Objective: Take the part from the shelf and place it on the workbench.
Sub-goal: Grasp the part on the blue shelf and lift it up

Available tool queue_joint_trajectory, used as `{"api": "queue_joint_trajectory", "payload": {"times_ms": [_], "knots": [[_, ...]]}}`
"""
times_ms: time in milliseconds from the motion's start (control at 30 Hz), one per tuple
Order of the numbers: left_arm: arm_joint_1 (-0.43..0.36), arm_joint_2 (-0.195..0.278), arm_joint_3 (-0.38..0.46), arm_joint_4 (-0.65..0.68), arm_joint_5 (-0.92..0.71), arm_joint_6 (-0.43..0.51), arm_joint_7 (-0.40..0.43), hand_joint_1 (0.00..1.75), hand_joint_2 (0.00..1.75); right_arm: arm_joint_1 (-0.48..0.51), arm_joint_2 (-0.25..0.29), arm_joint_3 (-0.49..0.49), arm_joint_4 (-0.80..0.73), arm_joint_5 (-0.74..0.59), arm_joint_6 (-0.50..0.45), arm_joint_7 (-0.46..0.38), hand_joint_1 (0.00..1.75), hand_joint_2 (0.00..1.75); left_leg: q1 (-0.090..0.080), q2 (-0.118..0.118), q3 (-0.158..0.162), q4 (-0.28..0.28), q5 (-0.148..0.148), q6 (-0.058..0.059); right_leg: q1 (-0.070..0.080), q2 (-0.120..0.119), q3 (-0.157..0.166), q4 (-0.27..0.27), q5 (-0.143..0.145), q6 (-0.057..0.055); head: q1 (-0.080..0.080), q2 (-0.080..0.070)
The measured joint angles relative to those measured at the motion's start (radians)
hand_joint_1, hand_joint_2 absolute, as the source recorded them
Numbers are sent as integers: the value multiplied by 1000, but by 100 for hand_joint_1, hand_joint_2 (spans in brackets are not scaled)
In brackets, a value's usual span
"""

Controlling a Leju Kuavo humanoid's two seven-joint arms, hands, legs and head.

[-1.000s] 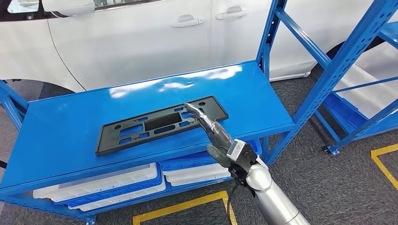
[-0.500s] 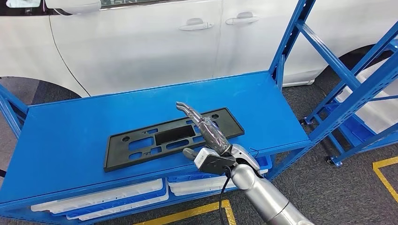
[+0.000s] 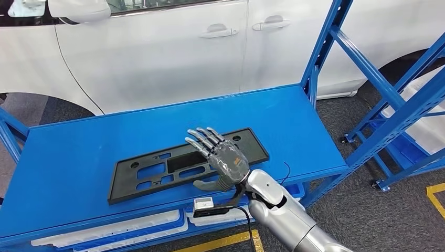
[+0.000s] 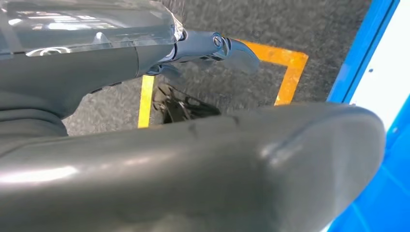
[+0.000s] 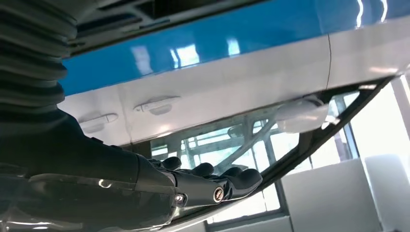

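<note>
Rotated flat since the earlier frame, the right hand (image 3: 220,157) hovers empty, fingers spread, over the black part (image 3: 157,169) on the blue shelf (image 3: 78,152); grip its near edge squarely

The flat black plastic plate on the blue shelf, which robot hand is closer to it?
Right. The right robot hand is spread open over the flat black plastic plate. The left robot hand hangs down by the floor.

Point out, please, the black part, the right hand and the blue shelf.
black part (image 3: 152,176): head view, on its flat left half.
right hand (image 3: 223,157): head view, on the back of the hand.
blue shelf (image 3: 78,152): head view, on bare top surface.
</note>
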Motion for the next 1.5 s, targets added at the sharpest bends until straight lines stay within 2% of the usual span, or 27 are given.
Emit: {"api": "queue_joint_trajectory", "payload": {"times_ms": [67, 133, 233, 300, 333, 400, 433, 467, 500, 567, 633, 700, 767, 800, 833, 900, 933, 967, 1000, 1033, 1100, 1167, 1267, 1333, 1433, 1467, 1500], "knots": [[0, 0, -3, 0, 0, -2, -4, 0, 0, -8, 0, 15, 24, 4, 11, -4, 0, 175, 5, 6, 55, -129, 72, -5, -2, 1, 7, 7, -11, 10, 0, 0], [-2, 1, -4, 0, -1, -5, -6, 0, 0, -20, 0, 27, 44, 6, 26, -10, 0, 175, 4, 8, 93, -213, 97, 6, 1, 2, 5, 16, -19, 21, 0, 0], [-3, 1, -7, 0, -3, -9, -7, 0, 0, -32, 0, 36, 65, 12, 43, -17, 0, 175, -1, 5, 96, -226, 92, 31, 1, 0, 3, 16, -22, 37, 0, 0], [-2, 1, -8, 0, -4, -10, -6, 0, 0, -39, -1, 40, 76, 19, 47, -19, 0, 175, 0, 4, 99, -231, 93, 44, -3, 0, -9, 45, -44, 47, 0, 0], [-2, 2, -8, 0, -5, -10, -6, 0, 0, -44, -2, 42, 83, 24, 47, -20, 0, 175, 0, 4, 100, -233, 94, 49, -4, 1, -29, 88, -69, 50, 0, 0], [-4, 4, -9, 0, -6, -11, -6, 0, 0, -50, -6, 47, 103, 37, 43, -18, 0, 175, -3, 4, 101, -233, 92, 57, -3, 2, -95, 217, -124, 51, 0, 0], [-4, 5, -9, 0, -7, -12, -6, 0, 0, -50, -8, 50, 115, 48, 39, -16, 0, 175, -5, 4, 101, -233, 91, 59, -3, 2, -125, 270, -138, 50, 0, 0], [-3, 5, -9, 0, -9, -12, -6, 0, 0, -49, -10, 53, 125, 63, 32, -11, 0, 175, -7, 3, 102, -232, 90, 61, -2, 3, -140, 291, -134, 48, 0, 0], [-2, 5, -10, 0, -12, -12, -4, 0, 0, -49, -11, 57, 134, 81, 22, -4, 0, 175, -9, 1, 104, -232, 89, 61, -2, 3, -136, 273, -111, 43, 0, 0], [-2, 5, -11, 0, -25, -9, 8, 0, 0, -52, -12, 65, 147, 124, -6, 14, 0, 175, -13, -2, 108, -232, 87, 60, 3, 4, -86, 155, -39, 29, 0, 0], [-2, 4, -17, 0, -43, -2, 29, 0, 0, -58, -11, 77, 161, 167, -32, 31, 0, 175, -16, -3, 109, -231, 84, 54, 10, 6, -40, 51, -2, 17, 0, 0], [-1, 4, -25, 0, -54, 5, 47, 0, 0, -62, -9, 90, 176, 195, -46, 41, 0, 175, -17, -3, 108, -232, 83, 45, 15, 6, -28, 25, -3, 14, 0, 0], [0, 5, -32, 0, -57, 8, 55, 0, 0, -63, -6, 99, 186, 207, -50, 47, 0, 175, -16, -2, 110, -230, 78, 34, 10, 6, -23, 17, 0, 8, 0, 0], [1, 5, -34, 0, -57, 10, 61, 0, 0, -65, -4, 103, 191, 213, -51, 49, 0, 175, -16, 0, 104, -213, 65, 29, 7, 5, -19, 11, 2, 4, 0, 0], [1, 5, -35, 0, -58, 13, 67, 0, 0, -67, -1, 107, 194, 221, -51, 52, 0, 175, -16, 1, 89, -176, 42, 25, 3, 3, -14, 6, 3, 0, 0, 0], [2, 5, -35, 0, -58, 22, 85, 0, 0, -70, 4, 119, 201, 242, -52, 59, 0, 175, -12, 2, 30, -50, -20, 18, 4, 1, -10, 5, 2, -5, 0, 0], [4, 5, -35, 0, -58, 24, 91, 0, 0, -71, 5, 126, 205, 250, -52, 62, 0, 175, -10, 3, 1, 9, -39, 15, 5, 1, -9, 6, 0, -6, 0, 0], [7, 5, -35, 0, -58, 26, 95, 0, 0, -71, 6, 131, 208, 256, -51, 65, 0, 175, -9, 3, -17, 42, -43, 12, 6, 0, -8, 7, -1, -6, 0, 0], [9, 5, -35, 0, -58, 27, 96, 0, 0, -71, 7, 135, 210, 260, -51, 68, 0, 175, -8, 3, -15, 35, -26, 11, 5, 1, -6, 8, -3, -5, 0, 0], [10, 5, -35, 0, -57, 29, 97, 0, 0, -72, 8, 138, 212, 264, -52, 71, 0, 175, -7, 4, 7, -13, 8, 11, 5, 1, -3, 9, -6, -3, 0, 0], [10, 6, -35, 0, -57, 33, 96, 0, 0, -74, 10, 144, 214, 288, -59, 88, 0, 175, -7, 6, 75, -153, 70, 14, 6, 2, 2, 14, -12, 4, 0, 0], [10, 6, -35, 0, -58, 36, 93, 0, 0, -78, 13, 154, 222, 334, -77, 116, 0, 175, -10, 6, 109, -226, 87, 24, 10, 2, 2, 17, -16, 13, 0, 0], [12, 5, -35, 0, -61, 35, 85, 0, 0, -93, 32, 171, 250, 392, -94, 157, 0, 175, -10, 5, 111, -234, 88, 43, 9, 3, 0, 20, -19, 26, 0, 0], [11, 4, -35, 0, -65, 31, 79, 0, 0, -108, 50, 178, 281, 404, -88, 174, 0, 175, -7, 6, 114, -241, 92, 55, 7, 5, -21, 69, -52, 36, 0, 0], [11, 4, -35, 0, -69, 25, 76, 0, 0, -124, 71, 185, 327, 406, -82, 183, 0, 175, -8, 6, 114, -243, 93, 63, 3, 5, -113, 261, -140, 45, 0, 0], [12, 4, -35, 0, -70, 24, 76, 0, 0, -127, 75, 186, 339, 405, -83, 184, 0, 175, -9, 6, 115, -243, 93, 63, 2, 5, -134, 302, -148, 46, 0, 0], [12, 4, -35, 0, -70, 24, 76, 0, 0, -130, 80, 187, 349, 405, -83, 184, 0, 175, -9, 5, 116, -242, 93, 63, 2, 5, -138, 306, -136, 45, 0, 0]]}}
